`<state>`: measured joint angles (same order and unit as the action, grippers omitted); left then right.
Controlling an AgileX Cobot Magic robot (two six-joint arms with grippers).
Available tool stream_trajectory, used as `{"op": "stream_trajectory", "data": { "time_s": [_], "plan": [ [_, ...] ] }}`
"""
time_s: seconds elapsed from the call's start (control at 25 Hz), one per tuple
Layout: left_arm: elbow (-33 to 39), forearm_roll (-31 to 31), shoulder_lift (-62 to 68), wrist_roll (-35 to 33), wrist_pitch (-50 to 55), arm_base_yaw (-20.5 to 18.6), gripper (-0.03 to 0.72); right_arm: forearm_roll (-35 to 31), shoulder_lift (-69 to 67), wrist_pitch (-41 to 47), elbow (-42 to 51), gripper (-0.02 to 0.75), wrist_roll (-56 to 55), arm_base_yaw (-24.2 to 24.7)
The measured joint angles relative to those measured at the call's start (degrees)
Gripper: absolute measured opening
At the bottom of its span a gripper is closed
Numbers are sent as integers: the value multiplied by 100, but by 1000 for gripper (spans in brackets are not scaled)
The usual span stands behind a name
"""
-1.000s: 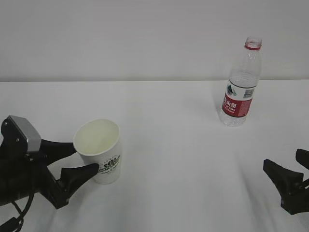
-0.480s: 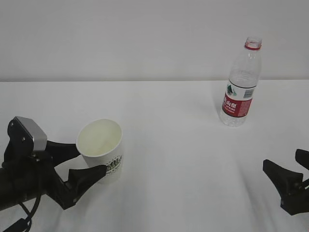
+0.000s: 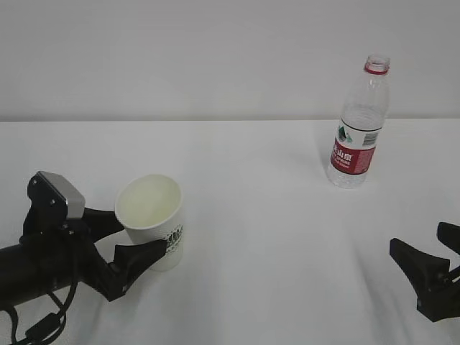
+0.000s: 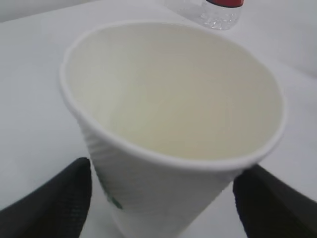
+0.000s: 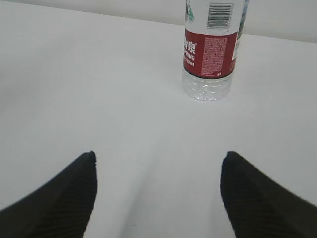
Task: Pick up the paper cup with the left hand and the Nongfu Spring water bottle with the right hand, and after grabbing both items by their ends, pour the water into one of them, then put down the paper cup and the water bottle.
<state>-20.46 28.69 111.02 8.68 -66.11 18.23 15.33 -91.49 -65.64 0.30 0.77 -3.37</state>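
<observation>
Two grippers are in view. The left gripper (image 3: 131,237) reaches in low from the left edge of the exterior view, its two black pointed jaws spread wide to either side of the one paper cup (image 3: 152,221); the near jaw tip lies against the cup's lower wall by the green-and-black logo, the far jaw passes behind the cup, and whether either jaw presses the wall cannot be told. In the left wrist view the two jaw tips stand at the bottom corners with the cup (image 4: 173,134) between them, its ribbed white wall tilted slightly and its cream inside holding no visible liquid. A grey metallic block (image 3: 61,194) sits on top of this gripper's body. The cup stands on the white surface (image 3: 251,215), left of centre and near the front. The right gripper (image 3: 431,277) hovers at the lower right edge, its jaws parted and holding nothing; the right wrist view shows its two dark tips apart over bare surface. Well beyond it, at the back right, stands the one Nongfu Spring water bottle (image 3: 358,126), upright, uncapped, with a red neck ring and red label (image 5: 210,52). Whether it holds water cannot be told.
</observation>
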Motion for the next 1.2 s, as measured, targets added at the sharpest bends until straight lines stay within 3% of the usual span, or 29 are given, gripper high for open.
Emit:
{"op": "stream_trajectory", "data": {
  "time_s": [0.2,0.64,1.2],
  "plan": [
    [-254,-129,129,0,0,191,657,0,0,0,0,587,0,0],
    [-806,-221,428,23,0,213,648,8,-146,0,0,587,0,0],
    [-832,-95,659,86,12,213,652,21,-168,-9,0,587,0,0]
  ]
}}
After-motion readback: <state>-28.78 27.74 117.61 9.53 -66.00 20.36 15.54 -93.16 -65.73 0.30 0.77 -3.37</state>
